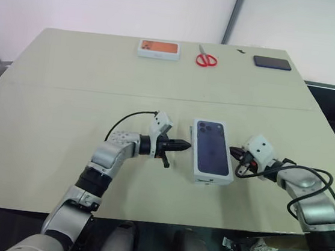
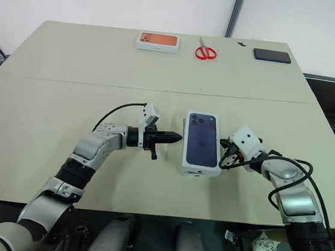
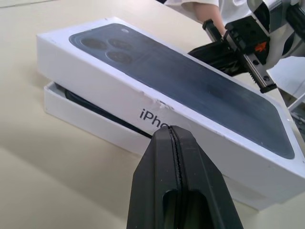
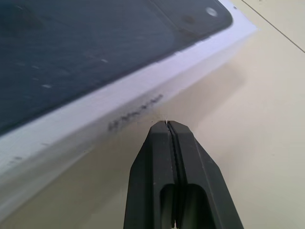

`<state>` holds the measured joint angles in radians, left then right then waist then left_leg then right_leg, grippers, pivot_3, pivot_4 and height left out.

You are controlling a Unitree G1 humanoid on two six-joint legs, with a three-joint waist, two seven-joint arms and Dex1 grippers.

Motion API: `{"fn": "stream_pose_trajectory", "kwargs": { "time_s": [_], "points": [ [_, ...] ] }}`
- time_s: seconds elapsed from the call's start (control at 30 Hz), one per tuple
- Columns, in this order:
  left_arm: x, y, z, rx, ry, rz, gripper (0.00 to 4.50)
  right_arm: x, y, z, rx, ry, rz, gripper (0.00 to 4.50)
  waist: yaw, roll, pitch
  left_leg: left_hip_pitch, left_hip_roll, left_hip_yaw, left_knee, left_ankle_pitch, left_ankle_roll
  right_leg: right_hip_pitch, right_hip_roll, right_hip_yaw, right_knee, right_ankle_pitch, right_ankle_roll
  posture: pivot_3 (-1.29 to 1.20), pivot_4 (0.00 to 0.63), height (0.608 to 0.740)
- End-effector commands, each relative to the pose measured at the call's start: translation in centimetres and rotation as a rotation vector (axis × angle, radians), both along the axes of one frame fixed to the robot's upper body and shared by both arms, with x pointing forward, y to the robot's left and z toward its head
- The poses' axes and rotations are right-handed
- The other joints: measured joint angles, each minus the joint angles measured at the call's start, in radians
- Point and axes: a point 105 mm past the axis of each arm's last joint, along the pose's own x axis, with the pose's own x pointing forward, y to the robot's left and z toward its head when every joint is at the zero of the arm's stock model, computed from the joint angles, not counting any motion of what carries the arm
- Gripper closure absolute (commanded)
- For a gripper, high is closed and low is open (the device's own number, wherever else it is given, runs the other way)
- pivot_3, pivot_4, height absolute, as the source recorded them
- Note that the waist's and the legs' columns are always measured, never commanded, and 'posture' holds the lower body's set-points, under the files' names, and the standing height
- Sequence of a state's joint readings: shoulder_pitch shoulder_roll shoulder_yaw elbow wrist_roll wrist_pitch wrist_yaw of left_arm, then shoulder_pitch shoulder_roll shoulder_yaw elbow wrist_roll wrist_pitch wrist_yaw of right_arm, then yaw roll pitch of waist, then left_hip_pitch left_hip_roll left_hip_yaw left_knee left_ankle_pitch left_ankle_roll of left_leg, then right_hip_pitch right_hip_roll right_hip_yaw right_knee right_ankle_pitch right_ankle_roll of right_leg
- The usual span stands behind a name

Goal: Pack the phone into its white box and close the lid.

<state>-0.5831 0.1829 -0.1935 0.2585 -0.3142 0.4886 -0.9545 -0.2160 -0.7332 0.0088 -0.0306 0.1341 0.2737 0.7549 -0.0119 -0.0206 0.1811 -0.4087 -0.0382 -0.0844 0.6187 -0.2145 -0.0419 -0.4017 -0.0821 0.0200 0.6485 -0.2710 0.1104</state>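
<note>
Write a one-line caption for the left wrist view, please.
Shut left claw faces the lid, which sits askew on the white box; the right claw waits beyond.

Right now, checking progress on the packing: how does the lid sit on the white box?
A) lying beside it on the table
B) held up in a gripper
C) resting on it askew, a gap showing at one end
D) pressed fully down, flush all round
C: in the left wrist view the lid rests tilted over the white box, leaving a dark gap at one end.
</note>
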Motion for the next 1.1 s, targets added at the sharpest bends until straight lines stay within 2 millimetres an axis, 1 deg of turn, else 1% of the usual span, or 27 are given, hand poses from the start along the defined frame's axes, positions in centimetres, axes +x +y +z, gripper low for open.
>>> {"fn": "stream_pose_trajectory", "kwargs": {
  "time_s": [0.03, 0.1, 0.2, 0.33, 0.57, 0.67, 0.8, 0.93, 1.03, 1.1],
  "points": [
    [0.1, -0.6, 1.0, -0.024, -0.048, -0.008, 4.5, 0.6, 0.0, 1.9, 0.019, -0.073, -0.003, 4.49, 0.0, 0.0, 0.0, 0.0, 0.0, 0.0, 0.0, 0.0, 0.0, 0.0, 0.0, 0.0, 0.0, 0.0, 0.0, 0.0, 0.15, 0.74],
    [0.0, -0.7, 1.1, -0.026, -0.05, -0.013, 4.5, 0.6, 0.4, 2.2, 0.042, -0.078, 0.004, 4.49, -0.001, 0.0, 0.0, 0.0, 0.0, 0.0, 0.0, 0.0, 0.0, 0.0, 0.0, 0.0, 0.0, 0.0, 0.0, 0.0, 0.15, 0.74],
    [-0.2, -0.8, 0.9, -0.025, -0.043, -0.024, 4.5, 0.3, 0.9, 1.9, 0.037, -0.07, 0.029, 4.49, 0.0, 0.0, 0.0, 0.0, 0.0, 0.0, 0.0, 0.0, 0.0, 0.0, 0.0, 0.0, 0.0, 0.0, 0.0, 0.0, 0.15, 0.74],
    [-0.5, -0.9, 0.7, -0.023, -0.036, -0.037, 4.5, 0.2, 1.0, 1.8, 0.04, -0.067, 0.03, 4.49, 0.0, 0.0, 0.0, 0.0, 0.0, 0.0, 0.0, 0.0, 0.0, 0.0, 0.0, 0.0, 0.0, 0.0, 0.0, 0.0, 0.15, 0.74],
    [-1.2, -1.1, 1.0, -0.029, -0.032, -0.062, 4.5, -0.6, 1.5, 1.8, 0.056, -0.051, 0.061, 4.49, -0.001, 0.0, 0.0, 0.0, 0.0, 0.0, 0.0, 0.0, 0.0, 0.0, 0.0, 0.0, 0.0, 0.0, 0.0, 0.0, 0.15, 0.74],
    [-1.4, -0.9, 0.9, -0.019, -0.038, -0.065, 4.5, -0.9, 1.7, 1.8, 0.067, -0.047, 0.073, 4.49, 0.0, 0.0, 0.0, 0.0, 0.0, 0.0, 0.0, 0.0, 0.0, 0.0, 0.0, 0.0, 0.0, 0.0, 0.0, 0.0, 0.15, 0.74],
    [-1.1, -0.1, 1.3, -0.024, -0.038, -0.048, 4.5, -1.3, 1.6, 1.6, 0.058, -0.031, 0.08, 4.49, 0.0, 0.0, 0.0, 0.0, 0.0, 0.0, 0.0, 0.0, 0.0, 0.0, 0.0, 0.0, 0.0, 0.0, 0.0, 0.0, 0.15, 0.74],
    [-1.6, -0.2, 1.0, 0.0, -0.048, -0.079, 4.5, -1.6, 1.6, 1.3, 0.013, -0.034, 0.107, 4.49, -0.001, 0.0, 0.0, 0.0, 0.0, 0.0, 0.0, 0.0, 0.0, 0.0, 0.0, 0.0, 0.0, 0.0, 0.0, 0.0, 0.15, 0.74],
    [0.0, 0.1, 2.3, -0.042, -0.09, -0.01, 4.5, 0.0, 0.4, 3.2, 0.069, -0.09, 0.023, 4.49, -0.001, 0.0, 0.0, 0.0, 0.0, 0.0, 0.0, 0.0, 0.0, 0.0, 0.0, 0.0, 0.0, 0.0, 0.0, 0.0, 0.15, 0.74],
    [1.1, 0.1, 3.8, -0.085, -0.12, 0.032, 4.5, 0.5, 0.2, 4.0, 0.061, -0.121, 0.025, 4.49, 0.001, 0.0, 0.0, 0.0, 0.0, 0.0, 0.001, 0.0, 0.0, 0.0, 0.0, 0.0, 0.0, 0.0, 0.0, 0.0, 0.15, 0.74]
  ]
}}
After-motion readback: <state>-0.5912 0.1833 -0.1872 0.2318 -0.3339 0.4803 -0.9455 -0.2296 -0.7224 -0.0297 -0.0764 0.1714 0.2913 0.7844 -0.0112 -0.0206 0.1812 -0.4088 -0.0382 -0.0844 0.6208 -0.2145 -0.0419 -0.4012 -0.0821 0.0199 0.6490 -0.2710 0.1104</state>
